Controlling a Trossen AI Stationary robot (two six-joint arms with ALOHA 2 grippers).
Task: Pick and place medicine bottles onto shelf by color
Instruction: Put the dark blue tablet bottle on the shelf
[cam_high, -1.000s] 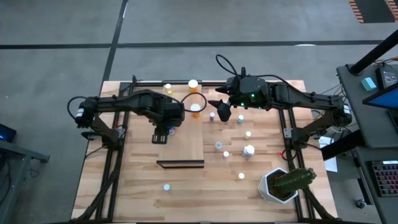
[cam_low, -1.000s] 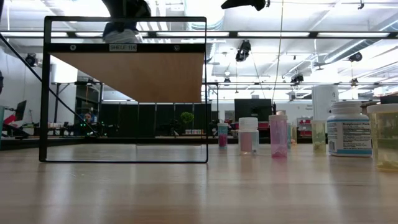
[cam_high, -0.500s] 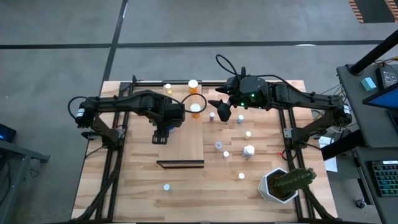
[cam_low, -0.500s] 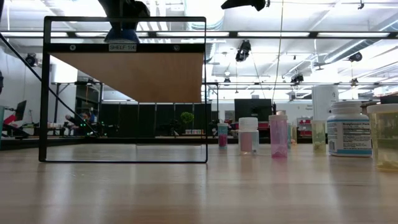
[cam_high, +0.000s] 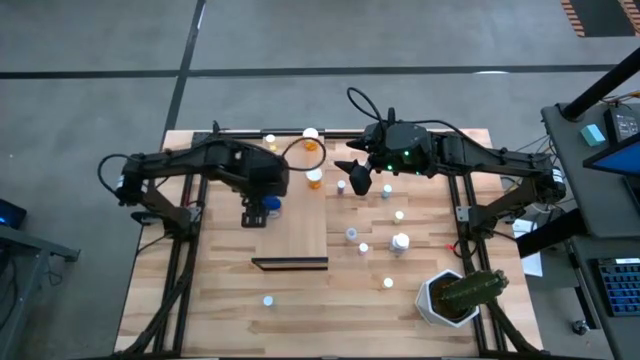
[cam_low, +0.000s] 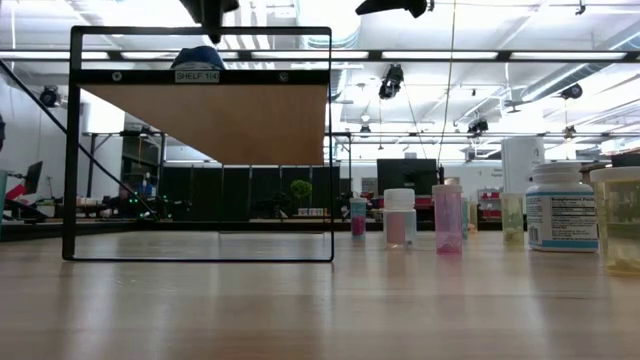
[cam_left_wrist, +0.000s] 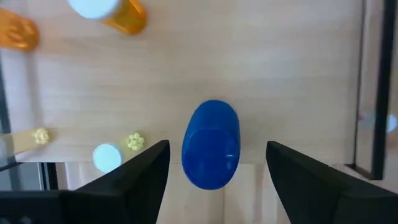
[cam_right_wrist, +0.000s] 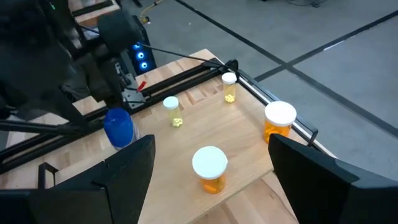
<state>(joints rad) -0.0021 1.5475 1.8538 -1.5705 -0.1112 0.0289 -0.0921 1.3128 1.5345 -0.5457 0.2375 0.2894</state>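
Left claw (cam_left_wrist: 214, 180) spread wide above blue bottle (cam_left_wrist: 211, 144), its base hidden

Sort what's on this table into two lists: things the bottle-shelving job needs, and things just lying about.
Job:
- blue bottle, standing on the shelf, between the open left end effector's fingers, not gripped
- orange bottles on the shelf
- pink bottles on the tabletop
- large white bottle

Lying about:
- cactus pot
- black frame rails
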